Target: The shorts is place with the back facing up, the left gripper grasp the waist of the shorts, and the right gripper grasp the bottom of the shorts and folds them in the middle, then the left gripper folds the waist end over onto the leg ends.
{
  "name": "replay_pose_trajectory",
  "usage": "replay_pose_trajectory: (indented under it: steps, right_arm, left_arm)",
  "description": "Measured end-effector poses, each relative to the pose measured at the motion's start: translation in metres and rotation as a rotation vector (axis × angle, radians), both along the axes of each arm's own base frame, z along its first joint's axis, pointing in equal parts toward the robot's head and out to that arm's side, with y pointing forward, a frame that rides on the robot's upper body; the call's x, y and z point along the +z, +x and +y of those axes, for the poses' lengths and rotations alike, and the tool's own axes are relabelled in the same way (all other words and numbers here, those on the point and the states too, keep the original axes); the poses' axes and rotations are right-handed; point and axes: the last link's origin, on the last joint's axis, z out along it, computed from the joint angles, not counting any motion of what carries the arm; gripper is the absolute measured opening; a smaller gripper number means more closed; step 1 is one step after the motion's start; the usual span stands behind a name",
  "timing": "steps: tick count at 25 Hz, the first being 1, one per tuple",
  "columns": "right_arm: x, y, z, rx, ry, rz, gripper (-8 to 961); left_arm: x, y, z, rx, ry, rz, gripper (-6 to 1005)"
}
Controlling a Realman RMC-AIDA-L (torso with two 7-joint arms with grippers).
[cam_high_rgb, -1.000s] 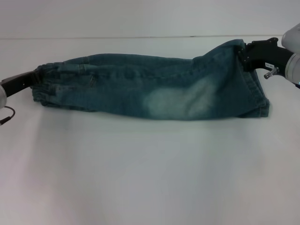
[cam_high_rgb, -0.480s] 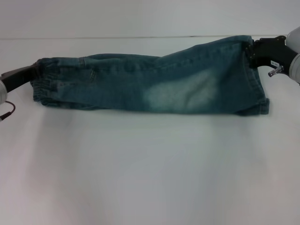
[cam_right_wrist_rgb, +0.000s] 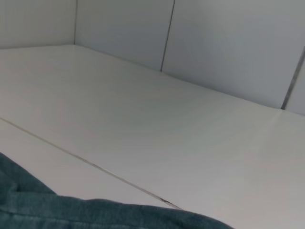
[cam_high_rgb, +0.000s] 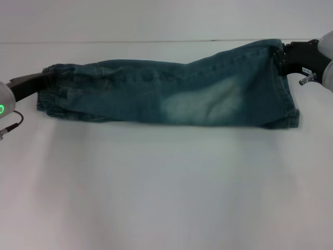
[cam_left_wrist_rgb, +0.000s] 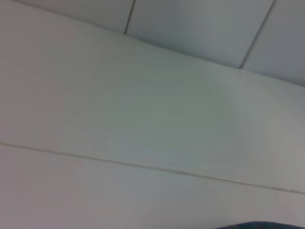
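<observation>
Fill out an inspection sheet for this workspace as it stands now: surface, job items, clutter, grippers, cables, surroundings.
Surface: white table, a thin seam across its far side.
Job items: the shorts folded lengthwise into a long strip; the waist toward the robot's left, the leg ends toward its right, upper corner lifted.
Clutter: nothing seen.
Grippers: left gripper at the waist, right gripper at the raised hem corner; both appear shut on the denim.
Cables: thin dark cable by the left wrist, lying clear of the shorts.
Surroundings: pale panelled wall behind the table.
</observation>
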Motion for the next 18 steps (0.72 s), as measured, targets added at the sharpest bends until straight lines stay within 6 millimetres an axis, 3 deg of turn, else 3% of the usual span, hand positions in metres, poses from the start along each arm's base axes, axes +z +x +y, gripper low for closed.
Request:
replay_pose_trajectory:
  steps: [8, 13, 16, 18]
  right_arm:
    - [-0.006, 0.002, 0.003, -0.034, -0.004, -0.057, 160]
    - [-0.005, 0.003, 0.004, -0.041, 0.002, -0.055, 366]
    - [-0.002, 0.001, 0.004, -0.04, 0.016, -0.022, 523]
    - [0.0, 0.0, 0.004, -0.03, 0.021, 0.001, 627]
  left_arm:
    - [0.003, 0.001, 0.002, 0.004, 0.012, 0.003, 94]
    - [0.004, -0.003, 0.0, 0.013, 0.017, 0.004, 315]
    - [0.009, -0.005, -0.002, 0.015, 0.03, 0.0, 520]
    - [0.014, -0.006, -0.006, 0.003, 0.042, -0.02, 599]
